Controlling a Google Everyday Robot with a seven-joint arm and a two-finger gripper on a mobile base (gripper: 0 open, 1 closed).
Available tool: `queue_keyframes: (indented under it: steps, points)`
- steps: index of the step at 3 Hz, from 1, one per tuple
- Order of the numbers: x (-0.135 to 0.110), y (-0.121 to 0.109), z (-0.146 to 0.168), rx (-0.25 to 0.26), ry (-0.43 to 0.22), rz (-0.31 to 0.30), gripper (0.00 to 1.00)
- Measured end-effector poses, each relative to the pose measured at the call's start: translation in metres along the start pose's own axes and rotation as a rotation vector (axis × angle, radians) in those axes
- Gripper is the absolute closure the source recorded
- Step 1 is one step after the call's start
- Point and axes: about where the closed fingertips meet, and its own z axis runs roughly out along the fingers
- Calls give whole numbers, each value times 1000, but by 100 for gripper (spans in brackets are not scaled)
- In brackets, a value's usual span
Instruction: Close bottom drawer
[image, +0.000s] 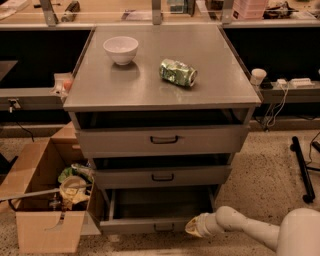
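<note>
The bottom drawer (155, 223) of the grey metal cabinet stands pulled out, its flat tray showing and its small dark pull handle (163, 227) on the slim front. My gripper (194, 227) is at the end of the white arm coming from the lower right, right at the drawer's front face near its right end, touching or nearly so. The middle drawer (162, 176) and top drawer (162, 140) above sit a little further in.
A white bowl (121, 49) and a crushed green can (178, 72) lie on the cabinet top. A cardboard box (45, 200) full of odds and ends stands on the floor at the left. A black stand foot (301, 170) lies at the right.
</note>
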Motion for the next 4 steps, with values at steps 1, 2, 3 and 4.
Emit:
queue_keyframes:
  steps: [1, 2, 3, 4]
  points:
    - [0, 0, 0, 0, 0, 0, 36]
    - [0, 0, 0, 0, 0, 0, 13]
    - [0, 0, 0, 0, 0, 0, 0]
    - [0, 0, 0, 0, 0, 0, 0]
